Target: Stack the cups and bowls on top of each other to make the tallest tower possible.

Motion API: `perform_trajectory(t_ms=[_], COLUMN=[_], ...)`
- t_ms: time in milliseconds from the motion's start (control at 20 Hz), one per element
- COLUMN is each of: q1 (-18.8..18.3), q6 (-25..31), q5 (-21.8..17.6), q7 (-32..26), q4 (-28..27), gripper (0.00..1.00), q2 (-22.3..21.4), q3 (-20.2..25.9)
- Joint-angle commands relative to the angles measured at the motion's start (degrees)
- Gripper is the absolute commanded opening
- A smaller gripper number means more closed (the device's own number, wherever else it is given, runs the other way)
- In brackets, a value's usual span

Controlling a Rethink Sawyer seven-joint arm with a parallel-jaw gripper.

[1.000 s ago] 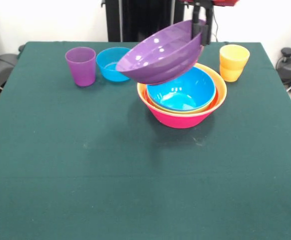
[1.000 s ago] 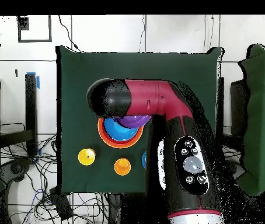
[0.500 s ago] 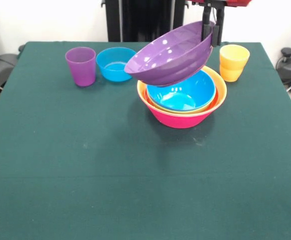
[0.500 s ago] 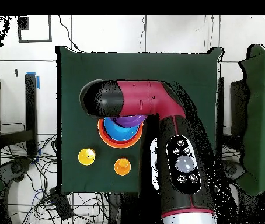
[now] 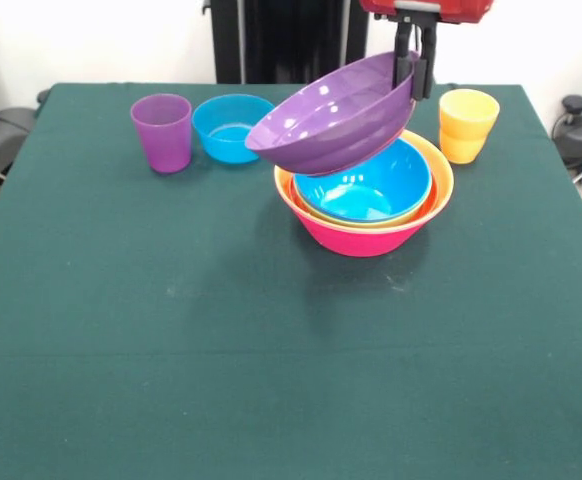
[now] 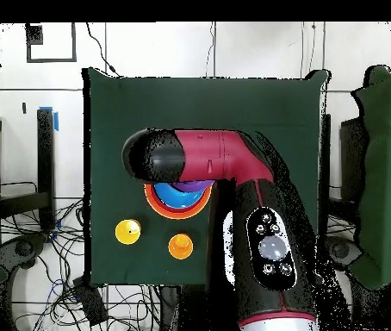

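The purple bowl [image 5: 329,125] is big, round and shiny. It hangs in the air, tipped so its open side faces up and to the left and its left side sits lower. It is just above the tower [image 5: 365,196], and its low edge hangs out past the tower's left side. The tower is a big pink bowl [image 5: 361,237] on the outside, an orange bowl [image 5: 439,185] inside it, and a blue bowl [image 5: 366,185] in the middle. The tower stands near the back middle of the green worktop [image 5: 271,350].

The gripper [image 5: 412,68] comes straight down from the top and is clamped on the high right rim of the purple bowl. One finger is inside the bowl and one is outside. From above, the thick red and black arm [image 6: 225,185] bends over the tower and hides most of it.

A purple cup [image 5: 162,132] stands at the back left. A small blue bowl [image 5: 231,128] sits just beside it. A yellow cup [image 5: 467,124] stands to the right of the tower, close to the gripper.
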Motion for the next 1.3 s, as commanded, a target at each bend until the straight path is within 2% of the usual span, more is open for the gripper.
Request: perform_trajectory(t_ms=[50, 700, 1300], q1=[-0.3, 0.9, 2.2], q6=[-3.6, -9.8, -16.4], q5=[-0.9, -0.6, -0.2], q7=[3.3, 5.4, 6.9], q4=[6.8, 12.6, 16.9], gripper=[0.0, 0.0, 0.0], q2=[0.8, -0.7, -0.2], q3=[-0.7, -1.9, -3.5])
